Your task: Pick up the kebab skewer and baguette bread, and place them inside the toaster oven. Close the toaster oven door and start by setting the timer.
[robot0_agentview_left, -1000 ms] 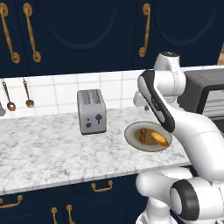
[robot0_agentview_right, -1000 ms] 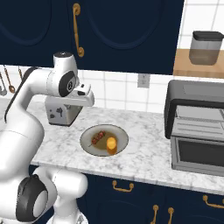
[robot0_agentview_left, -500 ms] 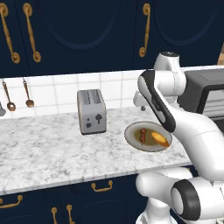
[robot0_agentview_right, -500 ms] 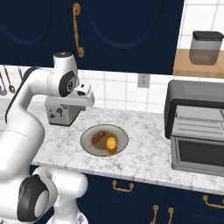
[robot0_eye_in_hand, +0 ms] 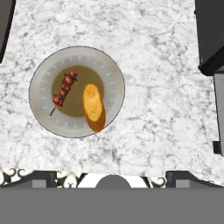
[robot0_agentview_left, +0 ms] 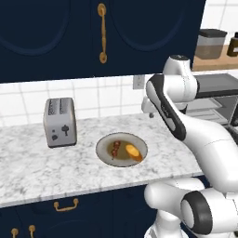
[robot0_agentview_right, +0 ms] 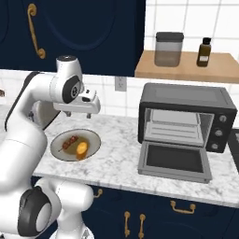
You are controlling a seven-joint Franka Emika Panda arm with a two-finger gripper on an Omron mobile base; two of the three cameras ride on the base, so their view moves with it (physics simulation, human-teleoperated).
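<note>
Views swung right since earlier; pincer [robot0_agentview_right: 80,113] seemingly agape, empty, above baguette bread [robot0_eye_in_hand: 93,104].

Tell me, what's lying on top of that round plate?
On the plate lie the kebab skewer and the baguette bread, side by side. The plate's brown middle shows between them; the bit directly under the bread is covered.

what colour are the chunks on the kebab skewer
Dark red, threaded along a thin stick, on the kebab skewer. Clearest in the hand view.
</note>
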